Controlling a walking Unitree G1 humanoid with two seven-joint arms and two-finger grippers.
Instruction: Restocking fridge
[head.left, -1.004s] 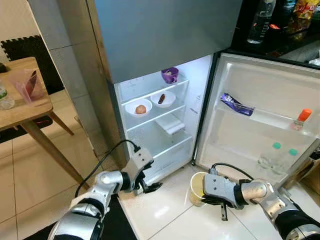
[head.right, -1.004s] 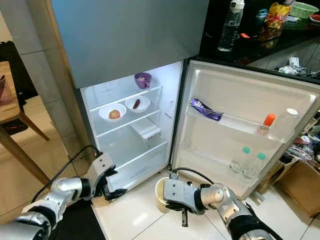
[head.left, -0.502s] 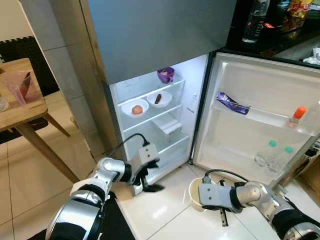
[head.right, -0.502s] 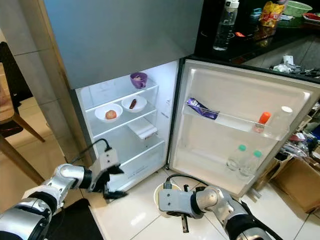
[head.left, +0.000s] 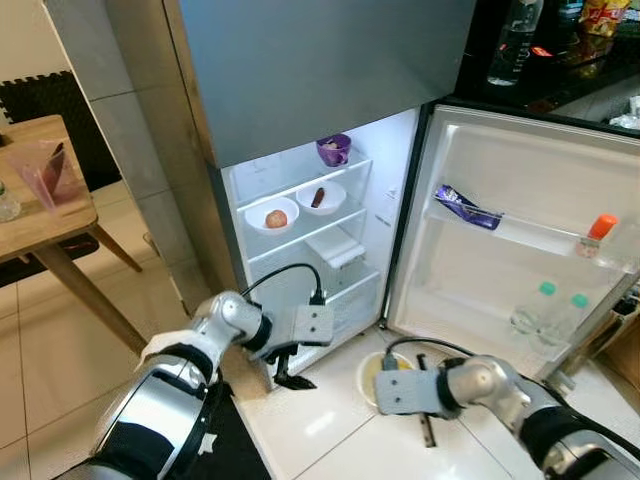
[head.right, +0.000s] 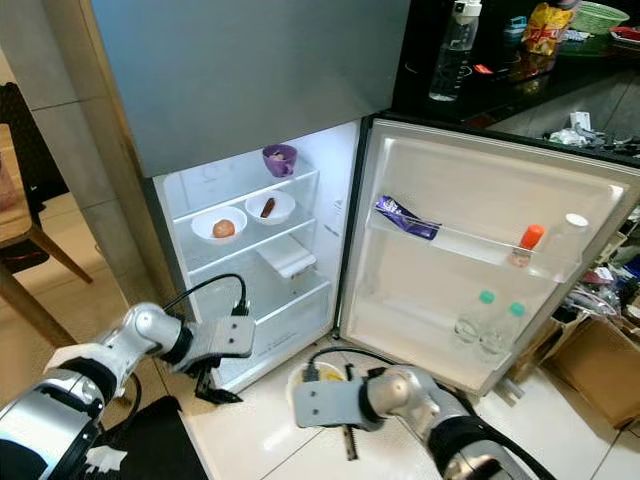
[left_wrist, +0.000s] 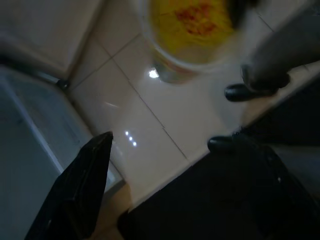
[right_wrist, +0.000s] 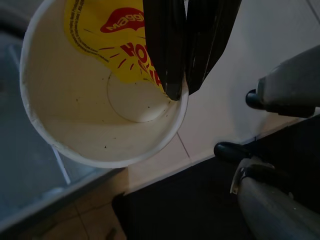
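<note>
Right wrist view shows the right tool (right_wrist: 180, 92) with its two black fingers pinched over the rim of the Maggi noodle cup (right_wrist: 95, 110), one finger inside the wall and one outside, a hold that keeps the cup's mouth up while it hangs low over the floor before the open fridge (head.left: 300, 240). Left tool (head.left: 283, 372) hovers near the fridge's lower drawer with fingers spread and empty, probably ready to steady something or clear shelf space.

Cup (head.left: 378, 372) held over floor (head.left: 330, 430) before open fridge (head.left: 310, 240); table (head.left: 40, 215) left.
</note>
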